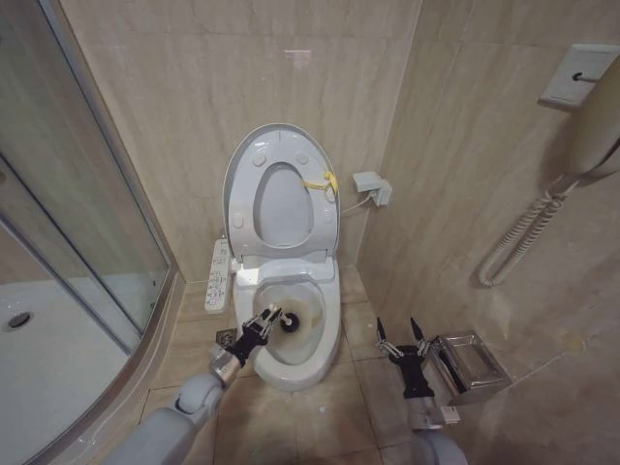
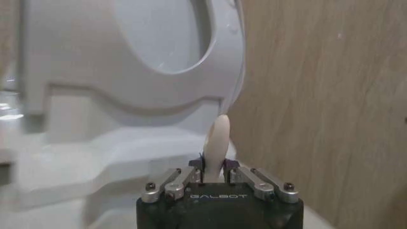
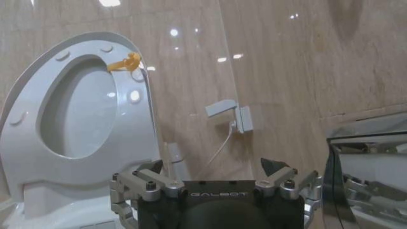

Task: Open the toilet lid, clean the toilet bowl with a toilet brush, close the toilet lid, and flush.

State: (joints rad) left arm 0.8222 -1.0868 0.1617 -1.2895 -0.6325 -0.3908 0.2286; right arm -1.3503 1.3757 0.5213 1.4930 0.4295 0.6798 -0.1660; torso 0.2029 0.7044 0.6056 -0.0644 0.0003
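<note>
While the left hand [image 1: 260, 325] clenches the toilet brush [image 1: 287, 321] at the toilet bowl's [image 1: 325, 334] nine o'clock rim, a slipping thin handle could drop it; right hand [image 1: 400, 339] released.

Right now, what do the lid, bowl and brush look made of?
Lid: glossy white, looks like plastic; thin moulded shell with round bumpers.
Bowl: white, thick-walled and glazed, probably ceramic; yellowish-brown tint inside.
Brush: dark round bristle head in the bowl; thin white handle, likely plastic, clamped in the left end effector.
</note>
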